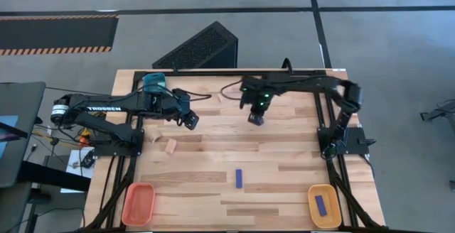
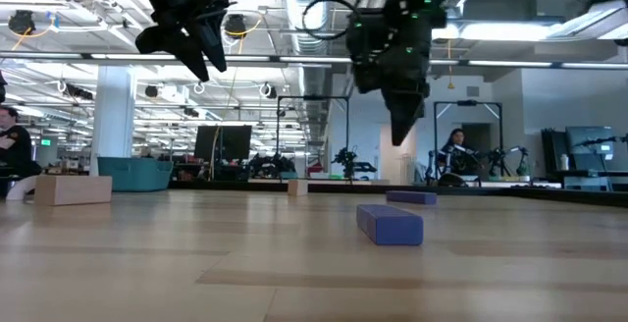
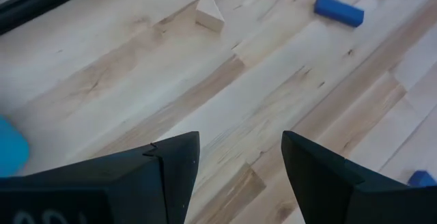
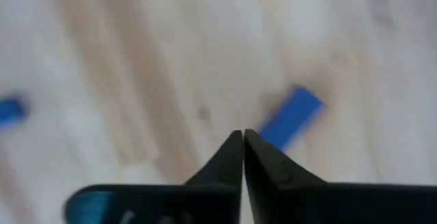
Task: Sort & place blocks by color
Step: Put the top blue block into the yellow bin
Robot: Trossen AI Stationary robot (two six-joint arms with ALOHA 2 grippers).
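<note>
Step in hand, as I judge it: approach phase for the next pick. Two dark blue bars lie loose on the bench (image 1: 284,183), one mid-width, toward the front edge, the other under the right gripper. A third blue bar (image 1: 321,205) already sits in the yellow tray (image 1: 323,206) at the front right corner, so blue sorting looks partly done.

Right end effector (image 1: 255,118) hangs above the bench, close above the loose bar farther back. Fingers pressed together, nothing between them; the right wrist view shows the bar just past the closed tips.

Left end effector (image 1: 190,121) hovers at left-centre, fingers spread, empty. Two pale wood pieces (image 1: 170,145) lie near it, a bit toward the front. Orange tray (image 1: 138,204) at front left looks empty. A teal tray (image 1: 153,83) sits at the back left.

Next move req'd (est.):
- R arm: spread fingers over the bar, align fingers across its short side, descend.
- Bar lies flat and low, so the descent must go nearly to bench level.
- L arm: wood pieces are the nearer target.
</note>
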